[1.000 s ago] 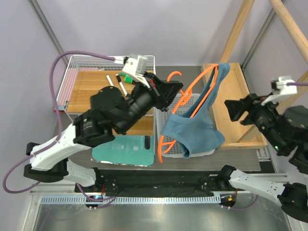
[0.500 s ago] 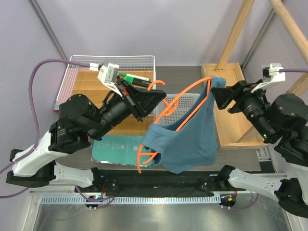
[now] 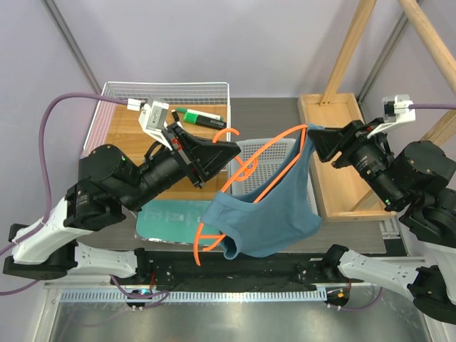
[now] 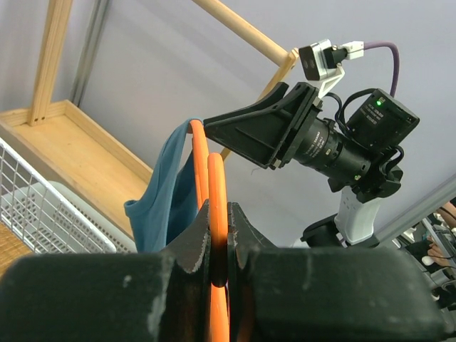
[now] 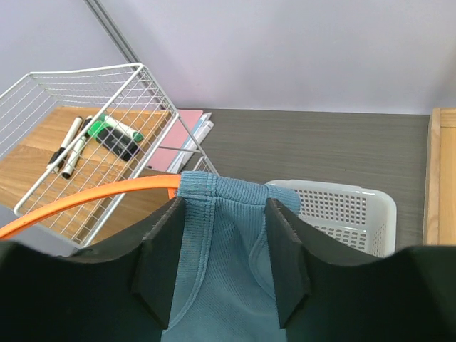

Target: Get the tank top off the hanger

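Note:
The orange hanger (image 3: 274, 138) is held up in the air over the table, with my left gripper (image 3: 231, 151) shut on its thin bar (image 4: 216, 178). The teal tank top (image 3: 274, 221) droops from it, one strap (image 4: 167, 185) still looped over the hanger's right end. There my right gripper (image 3: 313, 140) stands open. Its two pads straddle the strap (image 5: 228, 242), which lies flat and unpinched in the gap between them (image 5: 224, 214). The orange bar (image 5: 92, 199) runs off to the left of that gripper. The hanger's hook shows by my left gripper's jaws.
A white perforated basket (image 5: 342, 206) stands under the hanging garment. A wire basket (image 3: 114, 92) with markers on a wooden board is at the back left. A mint-green mat (image 3: 167, 217) lies near the front. A wooden tray (image 3: 342, 121) and slanted wooden posts stand on the right.
My left arm has swung the hanger and tank top leftward and nearer. My right gripper has come in from the right to the strap at the hanger's end.

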### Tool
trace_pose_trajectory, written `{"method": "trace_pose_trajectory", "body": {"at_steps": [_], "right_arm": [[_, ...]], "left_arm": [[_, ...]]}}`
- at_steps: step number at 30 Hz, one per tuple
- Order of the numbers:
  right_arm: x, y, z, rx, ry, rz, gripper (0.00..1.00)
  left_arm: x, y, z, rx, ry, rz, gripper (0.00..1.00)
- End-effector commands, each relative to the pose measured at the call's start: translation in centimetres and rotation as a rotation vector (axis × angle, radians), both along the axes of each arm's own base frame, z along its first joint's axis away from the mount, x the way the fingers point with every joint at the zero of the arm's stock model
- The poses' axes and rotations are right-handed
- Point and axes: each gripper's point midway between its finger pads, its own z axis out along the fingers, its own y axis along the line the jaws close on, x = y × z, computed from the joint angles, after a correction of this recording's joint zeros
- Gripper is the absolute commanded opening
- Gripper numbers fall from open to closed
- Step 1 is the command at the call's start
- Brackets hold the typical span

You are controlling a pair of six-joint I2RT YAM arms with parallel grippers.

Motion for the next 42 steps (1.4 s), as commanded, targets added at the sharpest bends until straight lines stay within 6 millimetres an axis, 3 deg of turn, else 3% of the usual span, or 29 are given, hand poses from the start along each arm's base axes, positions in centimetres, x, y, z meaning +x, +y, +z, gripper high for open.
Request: {"method": "trace_pose_trajectory", "body": {"at_steps": [1,5,16,21,30,38,42], "right_arm": [[0.1,0.6,0.8,0.038,-0.028,0.022,0.49],[0.1,0.5,0.5,0.035,-0.024,0.014,0.41],[0.8,0.5,-0.2,0.027,-0.017,-0.02,0.33],[1.1,0.4,-0.6,0.035,-0.021,-0.034,0.22],[1.4,-2.2,-0.8,0.058,-0.045,-0.156,0.01],[1.3,-4.6,-1.0,0.089,-0.036,-0.261,0.01],[0.9,-5.3,-1.4,0.124,-0.016,-0.28,0.01]], "left_arm": [[-0.9,1.1,2.8,-0.11,-0.013,-0.034,0.0],[-0.9,1.1,2.7,-0.112,-0.011,-0.036,0.0],[-1.1,0.6,2.9,-0.117,-0.014,-0.052,0.0],[-1.1,0.7,2.8,-0.12,-0.014,-0.051,0.0],[-1.0,1.5,2.6,-0.128,-0.013,-0.034,0.0],[-0.8,2.1,1.8,-0.118,-0.006,-0.014,0.0],[-0.7,2.7,2.4,-0.155,-0.015,-0.002,0.0]]}}
